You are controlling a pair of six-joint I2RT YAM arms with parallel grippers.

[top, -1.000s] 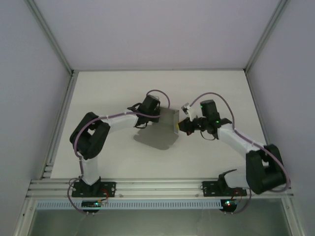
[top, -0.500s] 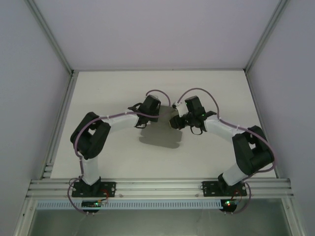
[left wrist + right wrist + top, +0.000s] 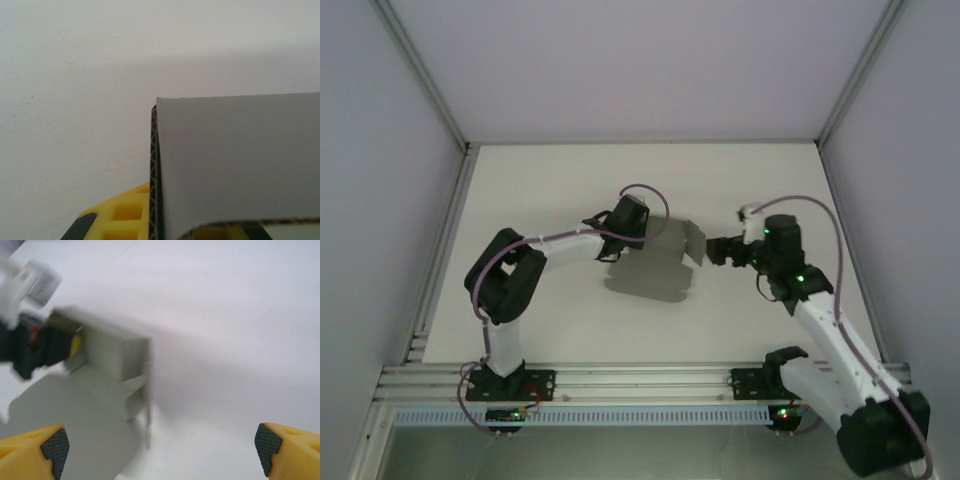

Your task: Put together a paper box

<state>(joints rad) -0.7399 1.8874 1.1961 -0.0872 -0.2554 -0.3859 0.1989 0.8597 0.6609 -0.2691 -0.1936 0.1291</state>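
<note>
The paper box (image 3: pixel 670 246) is thin grey card, partly folded, with a flap (image 3: pixel 693 241) sticking out on its right. My left gripper (image 3: pixel 642 228) is shut on its left side. In the left wrist view the card's panel (image 3: pixel 240 165) and corrugated edge run between the yellow fingers (image 3: pixel 117 215). My right gripper (image 3: pixel 718 250) stands open just right of the flap, apart from it. In the right wrist view its black pads (image 3: pixel 52 446) are spread wide with nothing between them. The blurred box (image 3: pixel 112 357) lies ahead at the left.
The white table (image 3: pixel 570 180) spreads around the box, with a grey shadow (image 3: pixel 645 285) under it. Aluminium frame rails (image 3: pixel 640 380) run along the near edge and posts stand at the corners. The left gripper's black body (image 3: pixel 30 347) shows beyond the box in the right wrist view.
My right gripper has opened from shut, let go of the box's right side and drawn back to the right. The left gripper has stayed shut on the card.
</note>
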